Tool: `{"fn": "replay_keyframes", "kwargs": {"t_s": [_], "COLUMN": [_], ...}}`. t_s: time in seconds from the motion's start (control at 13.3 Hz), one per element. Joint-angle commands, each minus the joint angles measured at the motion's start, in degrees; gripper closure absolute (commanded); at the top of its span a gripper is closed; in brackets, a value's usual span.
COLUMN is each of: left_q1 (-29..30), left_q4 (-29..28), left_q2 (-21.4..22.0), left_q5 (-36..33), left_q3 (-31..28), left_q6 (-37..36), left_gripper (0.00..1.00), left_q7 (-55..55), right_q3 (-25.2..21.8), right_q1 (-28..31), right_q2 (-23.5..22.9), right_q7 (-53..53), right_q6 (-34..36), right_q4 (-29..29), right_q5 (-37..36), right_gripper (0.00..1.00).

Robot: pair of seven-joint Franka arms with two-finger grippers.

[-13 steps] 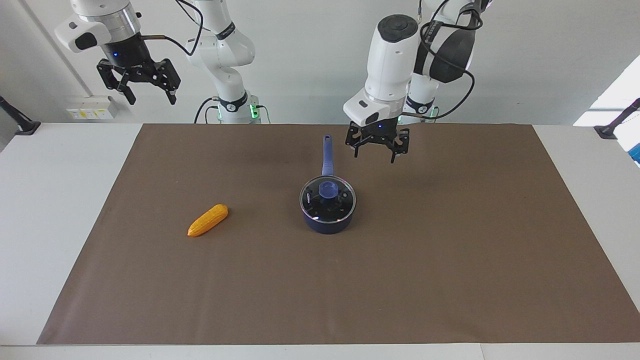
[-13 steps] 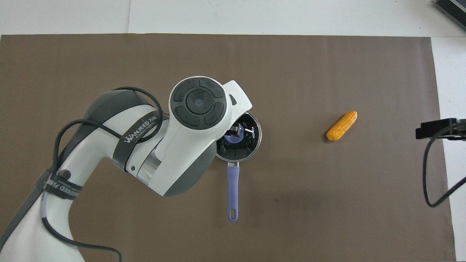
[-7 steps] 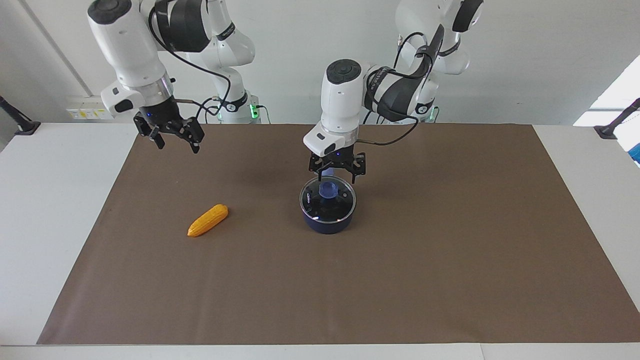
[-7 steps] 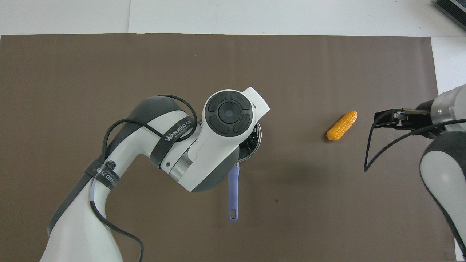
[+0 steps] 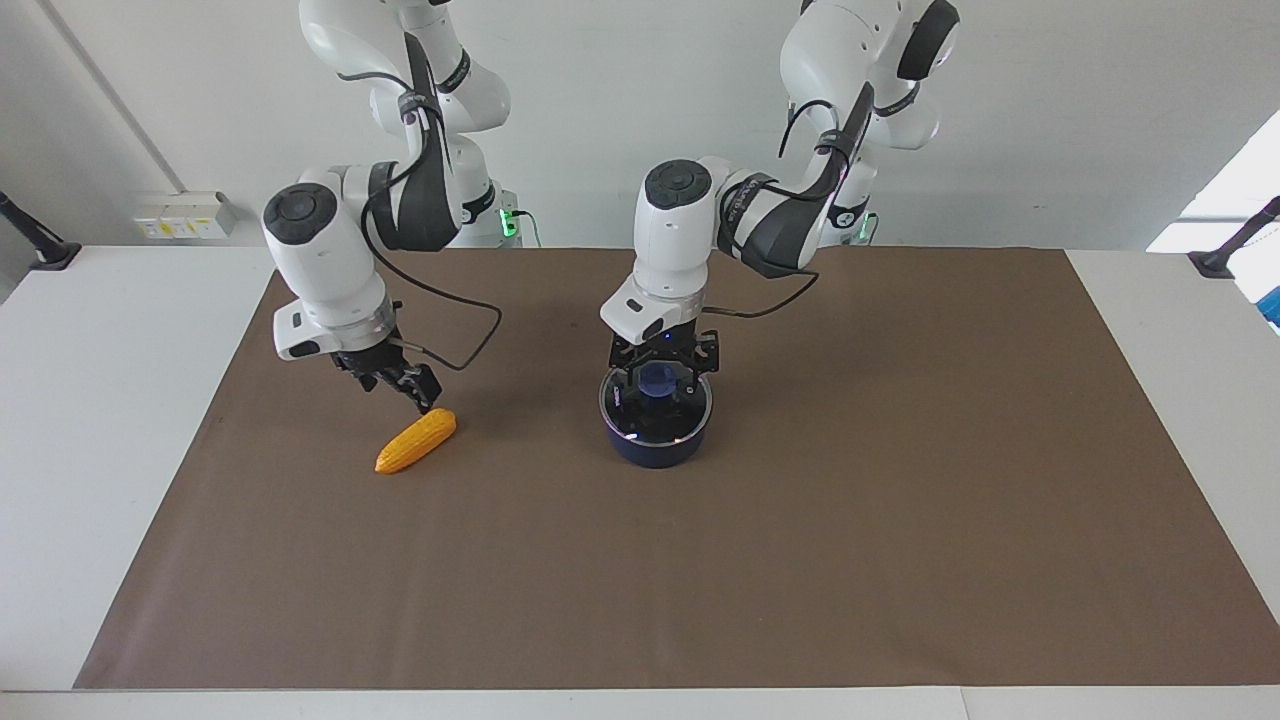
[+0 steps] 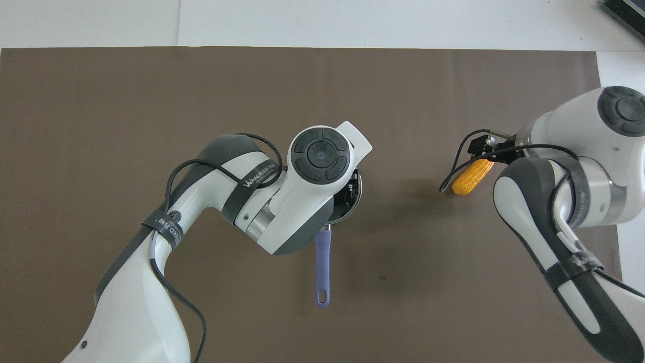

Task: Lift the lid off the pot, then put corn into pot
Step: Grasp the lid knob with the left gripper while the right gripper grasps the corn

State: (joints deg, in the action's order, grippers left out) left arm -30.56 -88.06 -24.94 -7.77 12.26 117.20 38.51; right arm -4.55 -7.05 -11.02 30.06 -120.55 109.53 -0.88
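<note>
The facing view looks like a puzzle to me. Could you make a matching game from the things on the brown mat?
Things:
1. yellow-orange bumpy toy corn cob
2. round clear glass lid
3. small dark navy-blue pot
4. left gripper

Places:
A. under the lid
B. over the lid's blue knob
C. lying on the mat, right gripper at its blunt end
D. resting on the pot

Pairs: 1-C, 2-D, 3-A, 4-B
</note>
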Motion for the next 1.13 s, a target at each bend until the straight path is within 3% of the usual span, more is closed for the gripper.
{"fn": "replay_keyframes", "kwargs": {"t_s": [0.0,0.23,0.45,0.83,0.9,1.05], "left_q1": [-0.7,-0.7,-0.8,-1.1,-1.3,-1.4], "left_q4": [-1.1,-1.2,-1.4,-1.6,-1.6,-1.5], "left_q2": [-0.2,-0.1,-0.1,0.2,0.2,0.2], "left_q5": [-1.3,-1.5,-1.5,-1.5,-1.5,-1.5], "left_q3": [-0.7,-0.7,-0.7,-0.7,-0.7,-0.7], "left_q6": [2.0,1.6,0.9,-0.2,-0.3,-0.5], "left_gripper": [0.0,0.0,0.08,0.61,0.68,0.73], "left_q7": [1.7,1.7,1.7,1.7,1.7,1.8], "right_q3": [0.2,0.1,0.1,0.1,0.1,0.1], "right_q1": [0.2,0.0,0.6,0.7,0.8,1.2], "right_q2": [-1.7,-4.2,-6.2,-6.4,-6.3,-6.4], "right_q7": [5.7,9.5,10.3,10.4,10.5,10.5], "right_q6": [-3.9,-5.6,-7.6,-8.9,-8.9,-8.9], "right_q4": [2.9,3.6,4.6,5.7,5.9,5.7], "right_q5": [0.1,0.1,0.2,0.2,0.2,0.3], "right_gripper": [0.0,0.0,0.0,0.0,0.11,0.93]}}
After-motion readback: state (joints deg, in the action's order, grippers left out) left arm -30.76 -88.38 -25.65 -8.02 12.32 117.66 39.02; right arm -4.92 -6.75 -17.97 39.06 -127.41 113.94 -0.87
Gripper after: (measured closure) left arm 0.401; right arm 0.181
